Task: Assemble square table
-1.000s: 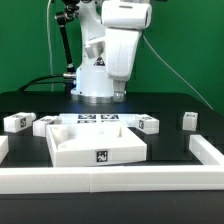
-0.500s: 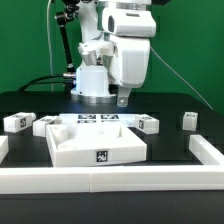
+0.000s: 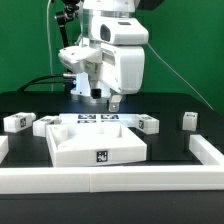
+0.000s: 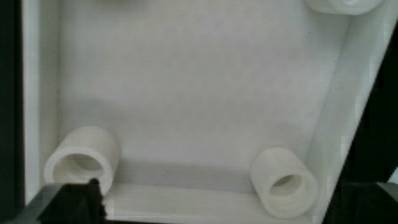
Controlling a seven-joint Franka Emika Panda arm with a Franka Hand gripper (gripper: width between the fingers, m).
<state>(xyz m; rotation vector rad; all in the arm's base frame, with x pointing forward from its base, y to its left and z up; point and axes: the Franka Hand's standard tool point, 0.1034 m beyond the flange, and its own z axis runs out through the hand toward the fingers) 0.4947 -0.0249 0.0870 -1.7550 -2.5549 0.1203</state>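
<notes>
Your square table top (image 3: pixel 88 143) lies flat on the desk (image 3: pixel 170 110), midway along the edge nearest the exterior camera. Its tag (image 3: pixel 101 156) faces that edge. It rests hollow side up. The wrist view looks straight down into the recess and shows round sockets (image 4: pixel 80 160) standing up near its corners. I judge it is laid this way so the legs can be driven down into those sockets from above.

Four legs are clear to see, all loose on the desk. One leg (image 3: pixel 18 122) sits toward the exterior view's left, apart from the slab. A second leg (image 3: pixel 148 124) sits just beside the slab's far corner on the exterior view's right. A third leg (image 3: pixel 188 120) lies farther out toward that side edge. A fourth sits by the slab's far corner on the left.

Behind the slab lies the marker board (image 3: pixel 100 120). The white rail (image 3: pixel 120 182) borders the near edge.

Your claw (image 3: pixel 108 100) hangs above the slab's far side, released wide and holding nothing. No leg is fitted yet, so the work looks barely begun.
</notes>
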